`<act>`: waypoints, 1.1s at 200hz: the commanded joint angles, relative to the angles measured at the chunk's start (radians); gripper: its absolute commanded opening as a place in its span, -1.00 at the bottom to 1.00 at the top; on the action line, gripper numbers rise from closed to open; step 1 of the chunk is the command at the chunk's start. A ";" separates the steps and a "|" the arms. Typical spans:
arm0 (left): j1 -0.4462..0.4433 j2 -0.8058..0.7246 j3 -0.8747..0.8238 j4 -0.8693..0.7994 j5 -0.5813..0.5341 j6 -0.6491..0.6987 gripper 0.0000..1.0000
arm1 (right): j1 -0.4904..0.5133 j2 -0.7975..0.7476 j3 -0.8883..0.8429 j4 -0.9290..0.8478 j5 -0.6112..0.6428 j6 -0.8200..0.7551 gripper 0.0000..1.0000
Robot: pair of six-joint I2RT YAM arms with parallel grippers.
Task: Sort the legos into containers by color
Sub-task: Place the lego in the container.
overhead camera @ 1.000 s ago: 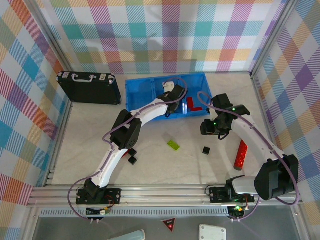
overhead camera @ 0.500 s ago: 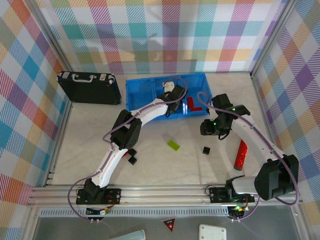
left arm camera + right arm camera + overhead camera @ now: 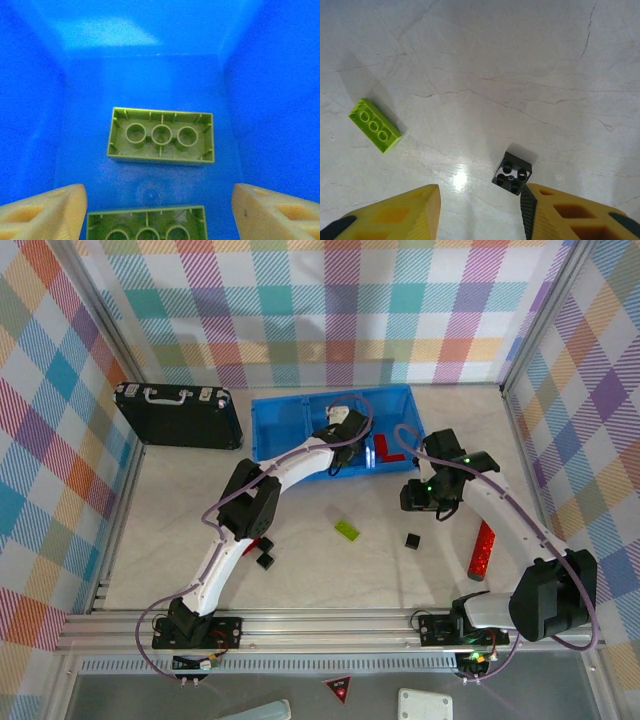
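My left gripper hangs open inside the middle compartment of the blue bin. In the left wrist view its jaws stand wide apart over two lime-green legos lying upside down on the bin floor, one ahead and one at the bottom edge. My right gripper hovers open over the table. Its wrist view shows a black cube lego just beside the right finger and a lime lego far to the left. Red legos lie in the right compartment.
On the table lie a lime lego, a black cube, a long red cylinder and black cubes next to the left arm's elbow. A black briefcase sits left of the bin. Plaid walls enclose the table.
The left arm's elbow has shifted slightly left, uncovering a bit of red beside the black cubes. Both grippers hold almost the same place.
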 commanded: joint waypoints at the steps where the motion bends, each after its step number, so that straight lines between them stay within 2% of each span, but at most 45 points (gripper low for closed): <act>1: -0.022 -0.099 -0.035 -0.023 0.042 0.029 0.50 | 0.001 -0.016 -0.022 0.005 0.015 0.049 -0.04; 56: -0.027 -0.185 -0.096 -0.064 0.138 0.070 0.50 | 0.001 -0.018 -0.090 0.025 0.044 0.178 -0.03; 101: -0.025 -0.283 -0.210 -0.052 0.207 0.107 0.50 | 0.002 -0.034 -0.179 0.069 0.065 0.321 -0.03; 150: -0.027 -0.357 -0.266 -0.120 0.279 0.178 0.50 | 0.013 -0.048 -0.267 0.121 0.097 0.460 -0.01; 220: -0.010 -0.493 -0.387 -0.213 0.338 0.255 0.51 | 0.085 0.058 -0.270 0.153 0.114 0.528 0.10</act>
